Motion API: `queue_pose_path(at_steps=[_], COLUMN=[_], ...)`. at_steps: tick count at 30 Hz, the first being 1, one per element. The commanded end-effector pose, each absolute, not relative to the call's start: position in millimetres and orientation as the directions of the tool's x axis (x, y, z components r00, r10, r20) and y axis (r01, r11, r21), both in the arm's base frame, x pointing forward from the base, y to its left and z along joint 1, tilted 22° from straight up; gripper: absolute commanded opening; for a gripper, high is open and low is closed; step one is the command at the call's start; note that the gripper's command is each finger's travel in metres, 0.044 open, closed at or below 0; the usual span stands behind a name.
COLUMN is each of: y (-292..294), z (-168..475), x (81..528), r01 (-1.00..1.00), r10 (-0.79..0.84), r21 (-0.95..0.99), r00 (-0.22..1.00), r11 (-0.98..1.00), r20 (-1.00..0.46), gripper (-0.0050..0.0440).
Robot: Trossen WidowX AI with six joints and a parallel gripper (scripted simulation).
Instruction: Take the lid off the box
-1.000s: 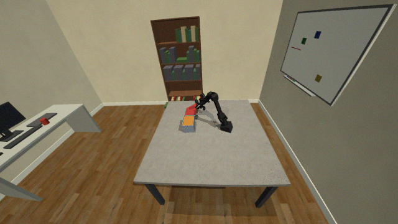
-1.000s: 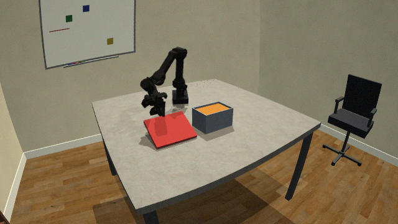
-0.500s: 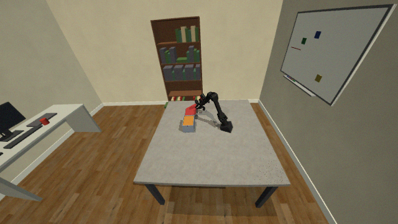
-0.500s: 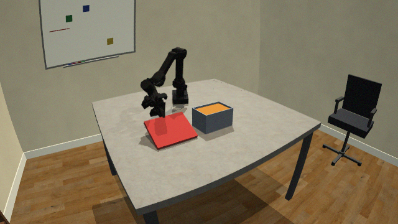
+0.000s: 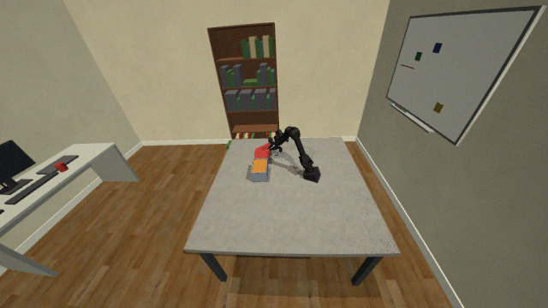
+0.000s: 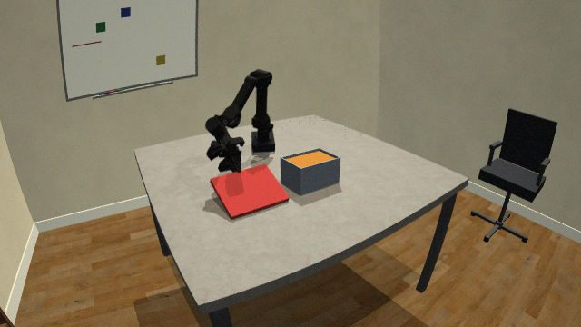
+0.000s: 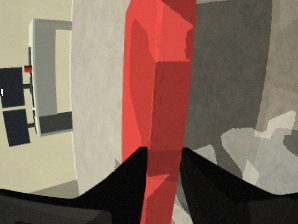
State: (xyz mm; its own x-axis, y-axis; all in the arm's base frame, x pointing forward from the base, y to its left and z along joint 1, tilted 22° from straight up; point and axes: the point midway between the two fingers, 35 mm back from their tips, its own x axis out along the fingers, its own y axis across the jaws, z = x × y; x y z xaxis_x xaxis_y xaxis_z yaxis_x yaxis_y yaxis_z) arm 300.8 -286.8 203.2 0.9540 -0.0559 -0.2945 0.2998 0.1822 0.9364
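The red lid [image 6: 249, 191] is off the box and hangs low over the table, tilted, with its top facing up and its near edge close to the table top. It also shows in the top view [image 5: 261, 151] and edge-on in the wrist view [image 7: 161, 103]. My gripper [image 6: 232, 166] is shut on the lid's far edge; the fingers clamp its rim. The grey storage box [image 6: 310, 171] stands open beside the lid, with orange contents showing; a narrow gap separates them. The box also shows in the top view [image 5: 259, 170].
The arm's base [image 6: 263, 142] stands behind the box. A bookshelf [image 5: 247, 81] is behind the table, a desk [image 5: 51, 171] with a monitor to one side, a black chair [image 6: 517, 168] to the other.
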Motion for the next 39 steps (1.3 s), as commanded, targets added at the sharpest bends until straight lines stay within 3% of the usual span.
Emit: queue_pose_path(at_steps=[1, 39], y=[-287.7, -288.4], z=[181.5, 188.5], x=[303.6, 305.8], r01=[0.335, 0.302], r10=[-0.061, -0.051], r21=[0.93, 0.936], r00=[0.942, 0.953], r11=[0.15, 0.179], r20=[-0.33, -0.298], gripper=[-0.005, -0.005])
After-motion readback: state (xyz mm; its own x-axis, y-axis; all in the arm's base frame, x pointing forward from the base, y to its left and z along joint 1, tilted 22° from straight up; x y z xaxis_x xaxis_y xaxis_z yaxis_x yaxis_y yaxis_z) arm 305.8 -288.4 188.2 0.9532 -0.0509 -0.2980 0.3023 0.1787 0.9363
